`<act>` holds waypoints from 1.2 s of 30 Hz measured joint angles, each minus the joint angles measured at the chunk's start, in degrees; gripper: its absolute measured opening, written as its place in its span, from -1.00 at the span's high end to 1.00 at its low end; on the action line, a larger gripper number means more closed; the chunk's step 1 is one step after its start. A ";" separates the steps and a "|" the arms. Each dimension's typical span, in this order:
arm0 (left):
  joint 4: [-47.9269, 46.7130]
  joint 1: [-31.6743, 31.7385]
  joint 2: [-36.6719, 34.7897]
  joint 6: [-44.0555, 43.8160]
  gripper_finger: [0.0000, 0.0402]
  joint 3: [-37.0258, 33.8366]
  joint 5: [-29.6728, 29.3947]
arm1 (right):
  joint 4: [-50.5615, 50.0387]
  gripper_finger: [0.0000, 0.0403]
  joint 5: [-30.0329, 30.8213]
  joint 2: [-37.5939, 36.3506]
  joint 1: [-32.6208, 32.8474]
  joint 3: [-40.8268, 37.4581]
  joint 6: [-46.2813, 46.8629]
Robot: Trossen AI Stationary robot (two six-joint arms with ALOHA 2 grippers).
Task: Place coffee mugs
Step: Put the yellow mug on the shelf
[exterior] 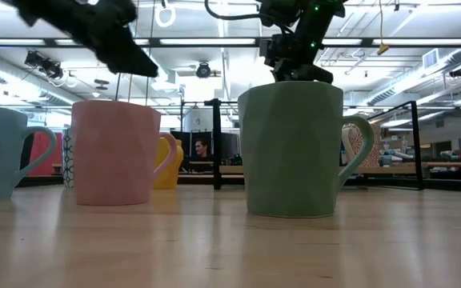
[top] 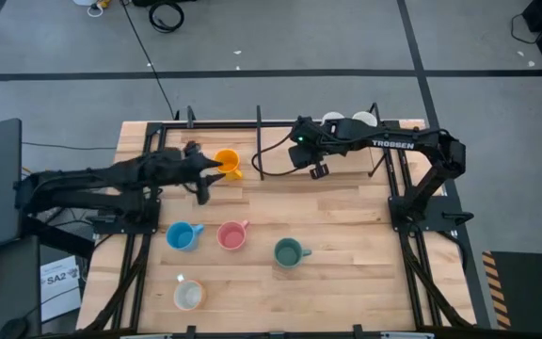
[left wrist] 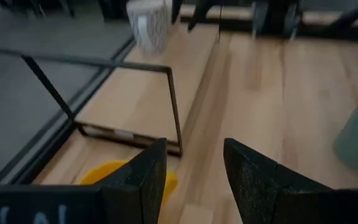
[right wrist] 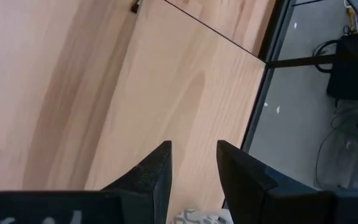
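On the wooden bench (top: 337, 217) five mugs stand in the open: the orange mug (top: 228, 164) near the far edge, then a row of the light blue mug (top: 183, 235), the pink mug (top: 231, 234) and the teal-green mug (top: 288, 252), with a cream mug (top: 188, 296) nearer the front edge. Two more white mugs (top: 346, 121) sit at the far edge, partly hidden under the right arm. The spaced row looks like a deliberate line-up, each mug upright and apart from its neighbours, handles out to the side.

The left claw (top: 207, 175) hangs just beside the orange mug, not touching it. In the left wrist view its fingers (left wrist: 138, 180) are spread with nothing between them, and the mug's yellow-orange rim shows just below and behind one finger. That stance suits either a fresh release or a lining-up for a grasp; I cannot tell which.

The right claw (top: 318, 169) hovers over the raised wooden board that holds the white mugs. Its fingers (right wrist: 151, 171) stand a little apart, empty, with a patterned white mug just visible beneath them. It looks poised to fetch one of those mugs for the row, which has room beyond the teal-green mug
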 joint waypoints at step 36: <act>-14.49 10.14 33.67 0.19 0.19 12.20 0.20 | 0.36 0.34 -4.57 0.00 0.00 0.00 5.11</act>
